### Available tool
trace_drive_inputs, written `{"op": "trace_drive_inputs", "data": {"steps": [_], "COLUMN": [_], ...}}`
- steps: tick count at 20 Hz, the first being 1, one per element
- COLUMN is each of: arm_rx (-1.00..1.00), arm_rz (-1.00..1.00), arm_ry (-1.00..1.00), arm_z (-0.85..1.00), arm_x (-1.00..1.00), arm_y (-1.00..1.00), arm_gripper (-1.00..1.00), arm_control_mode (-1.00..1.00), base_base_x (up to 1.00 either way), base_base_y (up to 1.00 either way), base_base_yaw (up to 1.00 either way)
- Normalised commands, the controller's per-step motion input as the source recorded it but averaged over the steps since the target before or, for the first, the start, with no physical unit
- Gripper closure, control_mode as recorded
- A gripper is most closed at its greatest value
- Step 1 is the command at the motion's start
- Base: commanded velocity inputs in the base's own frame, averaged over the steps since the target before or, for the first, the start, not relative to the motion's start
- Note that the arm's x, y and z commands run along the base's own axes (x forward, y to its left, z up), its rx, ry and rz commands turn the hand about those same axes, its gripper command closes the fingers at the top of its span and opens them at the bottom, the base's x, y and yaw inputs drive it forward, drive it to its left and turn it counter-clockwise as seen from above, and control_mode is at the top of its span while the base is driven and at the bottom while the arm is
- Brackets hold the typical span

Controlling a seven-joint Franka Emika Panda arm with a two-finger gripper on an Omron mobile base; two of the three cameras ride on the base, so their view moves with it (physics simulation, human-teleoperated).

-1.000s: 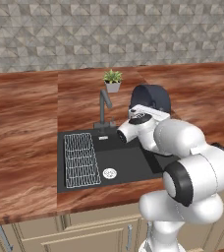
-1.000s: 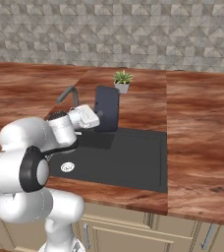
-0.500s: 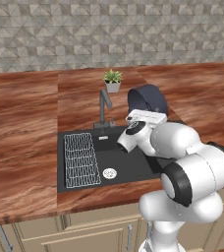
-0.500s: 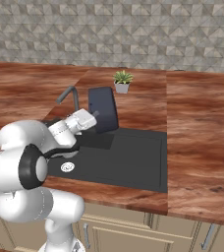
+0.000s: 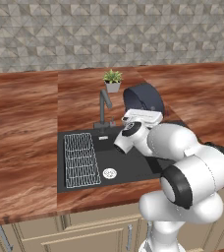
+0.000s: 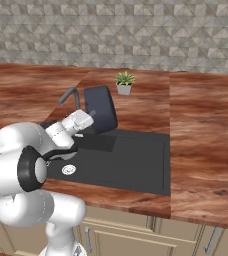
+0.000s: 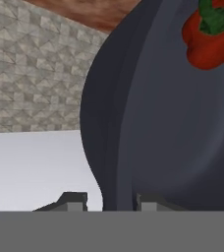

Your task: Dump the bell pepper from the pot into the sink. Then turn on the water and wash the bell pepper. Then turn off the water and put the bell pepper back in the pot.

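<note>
In the left base view the pot [image 5: 144,99] is tipped on its side above the back right corner of the sink [image 5: 133,165], at about one o'clock from the round silver drain [image 5: 109,173]. The faucet [image 5: 103,105] stands just to the pot's nine o'clock, and a small potted plant [image 5: 112,80] sits on the counter [image 5: 25,128] at the faucet's twelve o'clock. The wire rack [image 5: 81,159] lies in the sink's left half. The gripper [image 5: 139,114] meets the pot at its lower edge. In the right base view the pot [image 6: 101,109] stands on edge over the sink's [image 6: 136,160] back left part, the faucet [image 6: 70,96] at its nine o'clock and the plant [image 6: 124,82] at its one o'clock; the gripper [image 6: 88,120] touches the pot's lower left side. In the hand view the two fingertips [image 7: 73,201] stand either side of the pot's [image 7: 148,123] rim, the jaws partly closed and clamped on it. The bell pepper [image 7: 212,33] lies inside the pot, at the view's one o'clock corner, against the inner wall.
</note>
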Motion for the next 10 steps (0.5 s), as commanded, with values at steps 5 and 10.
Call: {"op": "trace_drive_inputs", "data": {"steps": [5,10], "arm_rx": [-0.02,-0.08], "arm_rz": [0.0,0.0], "arm_ry": [0.04,0.02], "arm_z": [0.01,0.0], "arm_x": [0.19,0.21], "arm_y": [0.16,0.05], "arm_gripper": [1.0,1.0], "arm_control_mode": [-1.0,-1.0], "base_base_x": [0.0,0.0], "base_base_y": [0.0,0.0], "base_base_yaw": [0.0,0.0]}}
